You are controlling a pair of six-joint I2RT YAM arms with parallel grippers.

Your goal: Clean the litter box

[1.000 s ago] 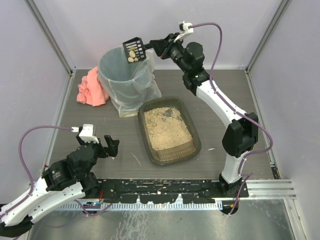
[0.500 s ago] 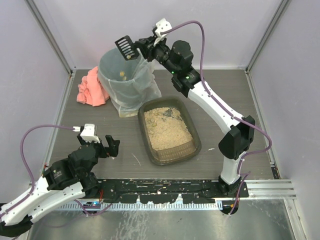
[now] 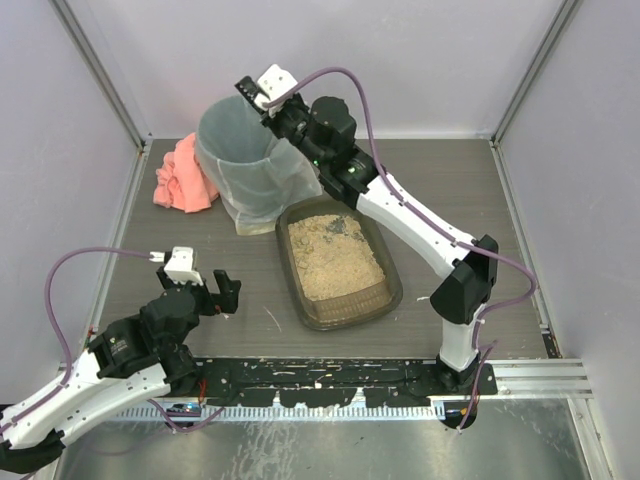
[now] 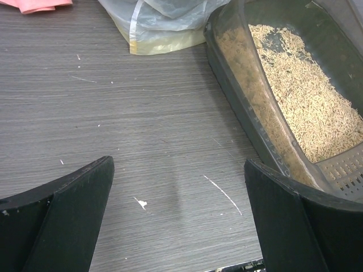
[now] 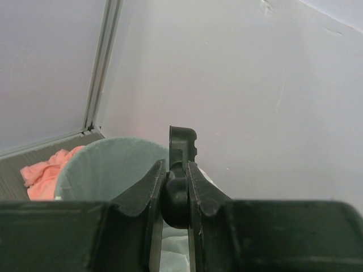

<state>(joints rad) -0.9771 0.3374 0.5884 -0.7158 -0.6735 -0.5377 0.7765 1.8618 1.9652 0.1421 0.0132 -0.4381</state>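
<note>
- Left pincer (image 4: 178,181) is idling low over the table (image 4: 142,113), jaws wide, holding nothing, same spot as a second ago.
- Litter box (image 3: 345,314) is sitting mid-table, just in front of the bin, with beige litter inside.
- Right pincer (image 5: 177,190) is clamping the scoop (image 5: 182,141) over the lined bin (image 3: 225,150). The scoop is now tipping edge-on and its earlier clumps are gone, so one load looks dumped.

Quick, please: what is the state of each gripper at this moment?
Left gripper: open, holding nothing.
Right gripper: closed on the scoop, above the bin.
</note>
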